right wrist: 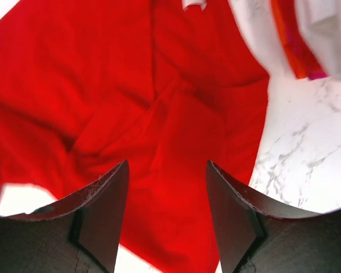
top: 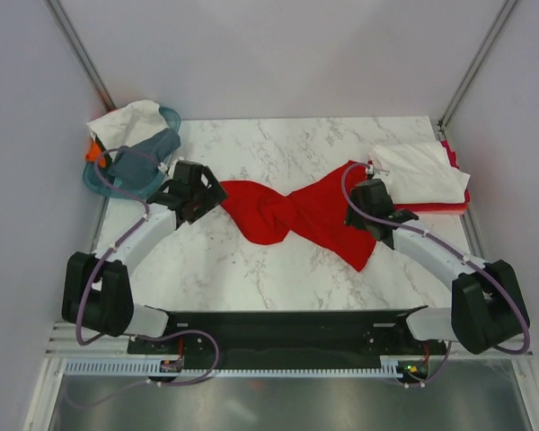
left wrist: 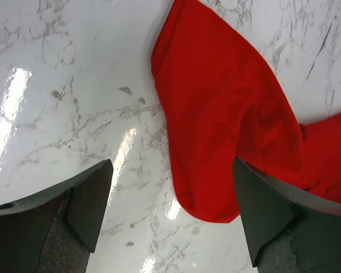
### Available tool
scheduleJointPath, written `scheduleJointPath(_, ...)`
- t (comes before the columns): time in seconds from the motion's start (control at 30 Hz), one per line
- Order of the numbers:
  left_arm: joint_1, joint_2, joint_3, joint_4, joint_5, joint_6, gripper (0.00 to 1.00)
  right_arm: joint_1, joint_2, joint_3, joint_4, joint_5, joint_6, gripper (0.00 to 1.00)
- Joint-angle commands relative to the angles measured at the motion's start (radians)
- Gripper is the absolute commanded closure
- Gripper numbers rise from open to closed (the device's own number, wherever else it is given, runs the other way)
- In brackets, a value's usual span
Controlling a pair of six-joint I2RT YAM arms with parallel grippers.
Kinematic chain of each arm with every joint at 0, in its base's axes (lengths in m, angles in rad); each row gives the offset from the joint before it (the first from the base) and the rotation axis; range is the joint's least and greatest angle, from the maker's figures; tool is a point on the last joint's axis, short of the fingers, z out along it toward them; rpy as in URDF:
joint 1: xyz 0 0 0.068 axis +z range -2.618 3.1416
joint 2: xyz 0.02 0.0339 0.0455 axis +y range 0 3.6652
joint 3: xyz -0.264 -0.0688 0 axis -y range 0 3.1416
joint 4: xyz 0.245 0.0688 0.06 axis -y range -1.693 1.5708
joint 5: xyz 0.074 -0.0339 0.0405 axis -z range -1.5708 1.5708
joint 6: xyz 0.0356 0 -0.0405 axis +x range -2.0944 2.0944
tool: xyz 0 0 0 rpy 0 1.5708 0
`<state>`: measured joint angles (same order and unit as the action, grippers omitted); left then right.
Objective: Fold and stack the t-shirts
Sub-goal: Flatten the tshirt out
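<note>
Red tee (top: pixel 292 214) lies twisted and unfolded mid-table, between the arms. The left gripper (left wrist: pixel 171 170) hangs open and the right gripper (right wrist: pixel 167 168) is partly open and closing, both holding nothing. The folded stack (top: pixel 422 171) at the far right looks done, but the basket (top: pixel 103 184) holds more, so plenty left I reckon.

Red t-shirt (top: pixel 296 215) matt cloth; table (top: pixel 251 269) glossy marble-look; basket (top: pixel 172 118) smooth plastic

So I see the loose t-shirt (top: pixel 292 215) in the middle of the desk (top: pixel 278 148), folded stack (top: pixel 424 171) far right, basket (top: pixel 172 117) with tees (top: pixel 126 121) far left.
</note>
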<state>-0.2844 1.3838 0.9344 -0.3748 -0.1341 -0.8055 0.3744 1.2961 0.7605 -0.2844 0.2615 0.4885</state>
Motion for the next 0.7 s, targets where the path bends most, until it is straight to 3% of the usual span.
scheduleJointPath(0.0, 0.004, 0.078, 0.096, 0.048, -0.053, 0.026, 0.07, -0.012, 0.075, 0.074, 0.034, 0.139, 0.025, 0.36)
scheduleJointPath(0.17, 0.005, 0.194, 0.207, 0.045, -0.042, 0.032, 0.07, -0.035, 0.176, 0.092, 0.074, 0.196, 0.025, 0.37)
scheduleJointPath(0.27, 0.007, 0.259, 0.251, 0.043, -0.05, 0.043, 0.07, -0.063, 0.219, 0.099, 0.111, 0.151, 0.024, 0.39)
scheduleJointPath(0.37, 0.011, 0.319, 0.293, 0.043, -0.05, 0.048, 0.07, -0.069, 0.253, 0.117, 0.131, 0.105, 0.025, 0.53)
scheduleJointPath(0.4, 0.013, 0.336, 0.302, 0.043, -0.047, 0.051, 0.07, -0.069, 0.256, 0.118, 0.136, 0.102, 0.025, 0.68)
scheduleJointPath(0.47, 0.016, 0.383, 0.335, 0.039, -0.044, 0.055, 0.07, -0.068, 0.237, 0.109, 0.145, 0.099, 0.025, 0.85)
scheduleJointPath(0.5, 0.017, 0.402, 0.348, 0.036, -0.045, 0.058, 0.07, -0.069, 0.223, 0.1, 0.163, 0.102, 0.027, 1.0)
scheduleJointPath(0.67, 0.022, 0.512, 0.443, 0.016, -0.053, 0.062, 0.08, -0.068, 0.096, -0.009, 0.255, 0.105, 0.039, 1.0)
